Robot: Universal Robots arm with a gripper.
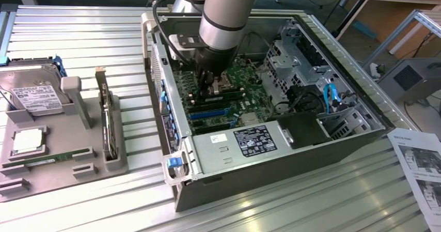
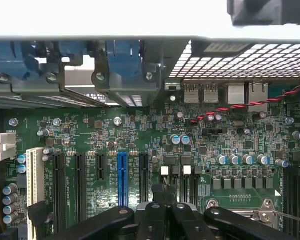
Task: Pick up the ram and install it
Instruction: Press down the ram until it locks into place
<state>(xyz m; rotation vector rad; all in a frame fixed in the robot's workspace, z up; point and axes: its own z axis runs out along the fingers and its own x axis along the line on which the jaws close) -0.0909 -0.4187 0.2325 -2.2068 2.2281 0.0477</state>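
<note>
The gripper (image 1: 215,87) is down inside the case (image 1: 358,123), over the motherboard (image 1: 248,74) near its memory slots, fingers closed together. Whether they pinch the ram I cannot tell; a green stick (image 1: 51,158) lies in the tray (image 1: 82,178) at its front edge. A tilted stick could jam in the slot or strain the board.

A green motherboard (image 2: 140,135) is seen from close above, set inside a computer case. A blue expansion slot (image 2: 122,172) is flanked by black slots (image 2: 80,180), and a white slot (image 2: 35,185) is placed further out towards the board's edge. Rear ports (image 2: 205,93) are mounted along the edge by the perforated case wall (image 2: 240,60). A twisted red and black wire (image 2: 240,106) is laid across the board. The shut gripper (image 2: 162,215) is held just over the black memory slots (image 2: 187,182).
</note>
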